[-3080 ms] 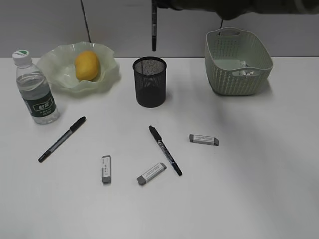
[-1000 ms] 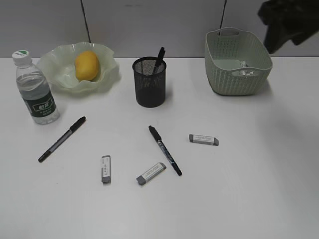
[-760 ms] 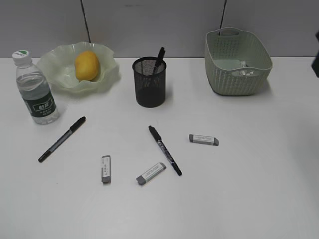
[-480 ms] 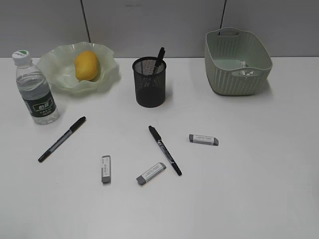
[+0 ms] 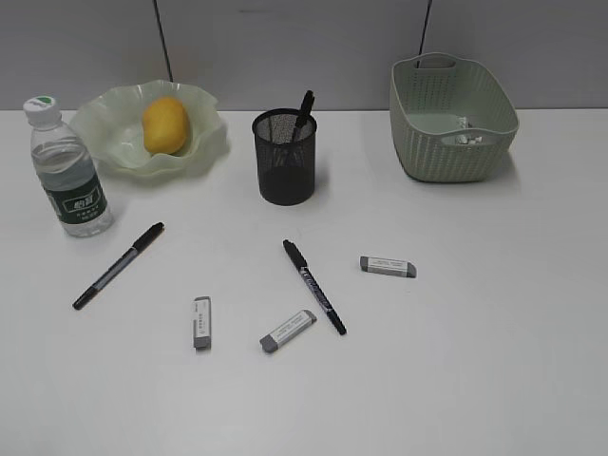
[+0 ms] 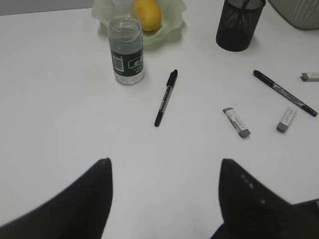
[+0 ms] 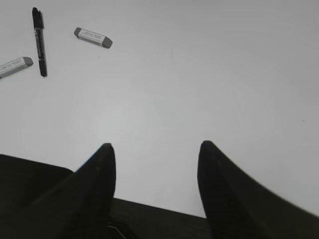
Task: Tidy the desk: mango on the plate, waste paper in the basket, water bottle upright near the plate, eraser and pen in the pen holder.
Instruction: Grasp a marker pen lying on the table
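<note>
Desk (image 5: 494,361), items outstanding: two pens, three erasers.

Your left gripper (image 6: 164,172), jaws apart, empty, faces the left pen (image 6: 165,97); long axis runs nearly straight away from it. Your right gripper (image 7: 155,152), also spread and empty, has the middle pen (image 7: 39,41) and right eraser (image 7: 93,37) ahead to its left.

Pen holder (image 5: 285,156) stands mid-desk, one pen in it.

Both grippers are matte black. The left gripper (image 6: 164,174) has two broad fingers (image 6: 94,194) tapering to blunt tips. The right gripper (image 7: 157,159) looks much alike, though its dark base shows little detail.
</note>
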